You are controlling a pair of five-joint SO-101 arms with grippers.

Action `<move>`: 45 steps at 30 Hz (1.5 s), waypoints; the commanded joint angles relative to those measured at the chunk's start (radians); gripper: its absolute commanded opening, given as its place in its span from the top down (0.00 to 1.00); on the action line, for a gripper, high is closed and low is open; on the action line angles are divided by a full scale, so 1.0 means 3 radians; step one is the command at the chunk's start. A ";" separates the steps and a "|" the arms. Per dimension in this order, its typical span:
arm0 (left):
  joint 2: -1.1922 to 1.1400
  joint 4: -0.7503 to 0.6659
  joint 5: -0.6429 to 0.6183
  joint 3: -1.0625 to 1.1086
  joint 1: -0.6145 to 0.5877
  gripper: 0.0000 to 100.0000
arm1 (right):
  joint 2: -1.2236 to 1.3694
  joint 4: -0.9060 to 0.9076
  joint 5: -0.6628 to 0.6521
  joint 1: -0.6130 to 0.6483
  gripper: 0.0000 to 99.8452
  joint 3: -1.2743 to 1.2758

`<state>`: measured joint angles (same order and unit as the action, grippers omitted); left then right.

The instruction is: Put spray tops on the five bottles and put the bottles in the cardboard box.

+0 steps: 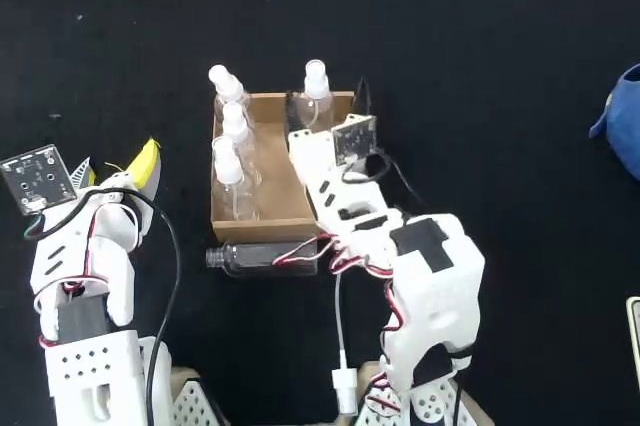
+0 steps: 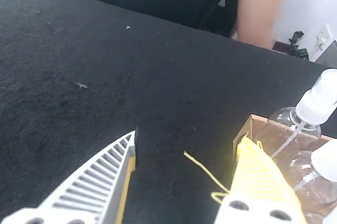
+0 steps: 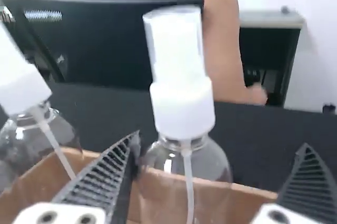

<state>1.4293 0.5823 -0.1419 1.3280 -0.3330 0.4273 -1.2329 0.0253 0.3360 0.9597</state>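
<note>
The cardboard box point(image 1: 270, 214) stands mid-table. Three clear bottles with white spray tops stand along one side of it, among them one at the far corner point(image 1: 222, 81). A fourth capped bottle point(image 1: 316, 86) point(image 3: 181, 103) stands in the box's other far corner. My right gripper point(image 1: 328, 104) point(image 3: 220, 142) hangs open over the box, its black fingers on either side of that bottle and apart from it. An uncapped bottle point(image 1: 260, 258) lies on the table against the box's near side. A loose spray top point(image 1: 343, 386) lies near the front edge. My left gripper point(image 1: 115, 168) point(image 2: 185, 145) is open and empty, left of the box point(image 2: 253, 124).
A blue object point(image 1: 625, 131) sits at the right edge of the black table. The right arm's body point(image 1: 430, 276) and its wires lie over the space just in front of the box. The table left of and behind the box is bare black cloth.
</note>
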 commanded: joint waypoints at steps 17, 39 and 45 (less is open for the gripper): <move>0.0041 -0.0087 0.0005 -0.0038 0.0018 0.82 | -0.1501 0.0425 -0.0020 0.0031 0.63 0.0800; 0.0026 0.0199 0.0159 -0.0166 -0.0069 0.82 | -0.4631 0.2823 0.0440 -0.0491 0.96 0.1921; 0.0005 0.0997 0.0696 -0.0243 -0.0161 0.82 | -0.5848 0.4823 0.0092 -0.0639 0.91 0.1562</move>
<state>1.4277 0.7710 -0.0176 1.3203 -0.3652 -1.1393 -0.0959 0.1281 0.1703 1.5305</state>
